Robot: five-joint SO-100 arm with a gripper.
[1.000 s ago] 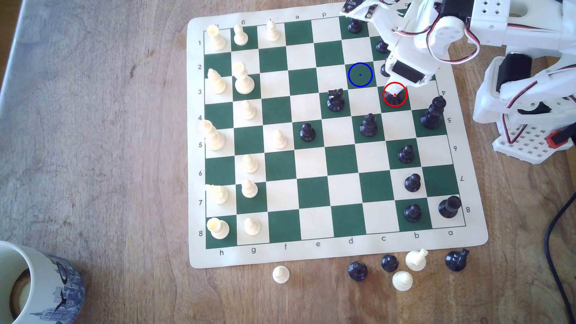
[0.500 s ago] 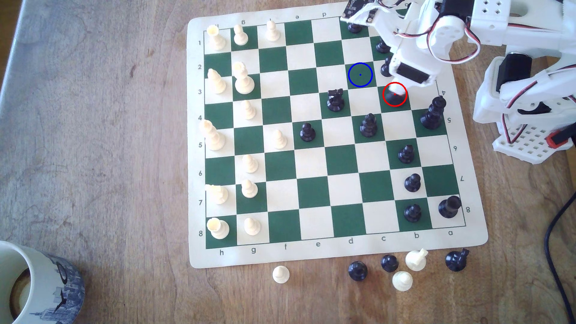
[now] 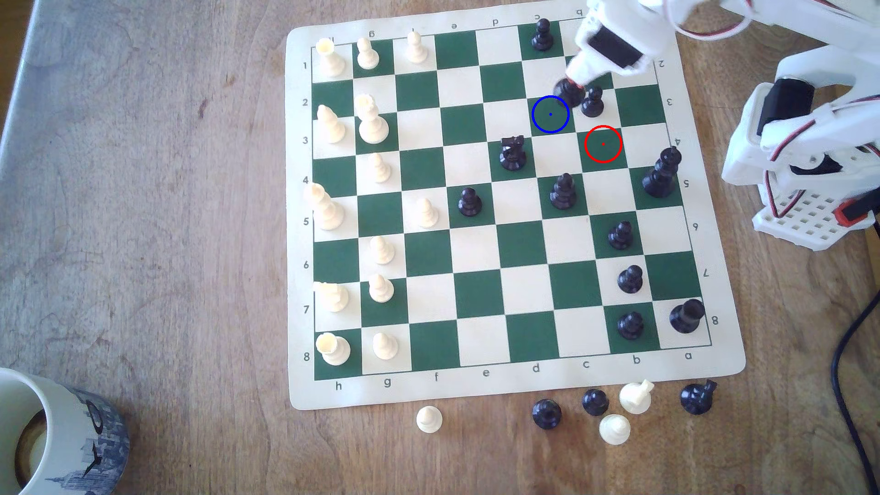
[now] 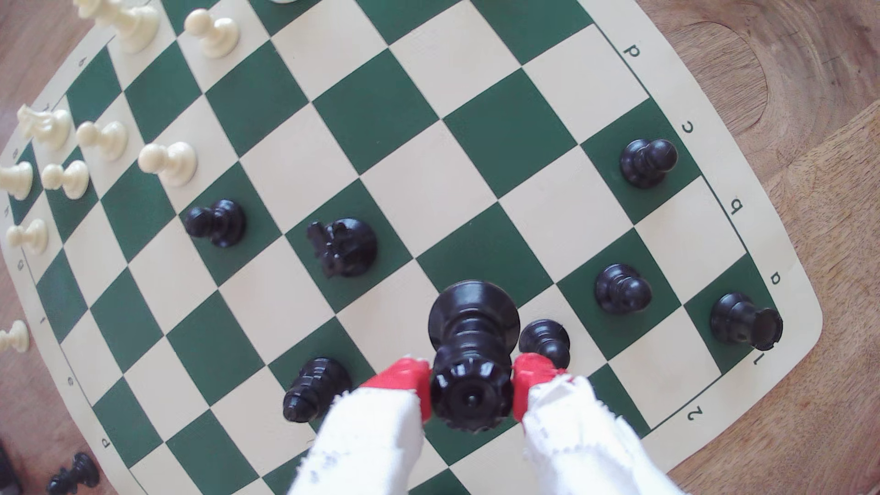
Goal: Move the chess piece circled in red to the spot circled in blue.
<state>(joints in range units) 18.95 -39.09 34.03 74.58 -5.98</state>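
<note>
Chess piece [image 3: 568, 91] clamped by the crown between the red-tipped jaws, hanging just far-right of the spot [image 3: 550, 114] in the exterior view. Risks clipping the neighbouring black pawn [image 3: 592, 102], toppling it.

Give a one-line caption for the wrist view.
Red-tipped gripper clamps the black chess piece by its crown, held above the green-and-cream board.

I read the chess mat [image 3: 524, 390] border: letters h, g, f, e, d, c, b, a along six o'clock, numbers 1 to 8 down nine o'clock. Wrist view shows c, b, a, 1, 2.
</note>
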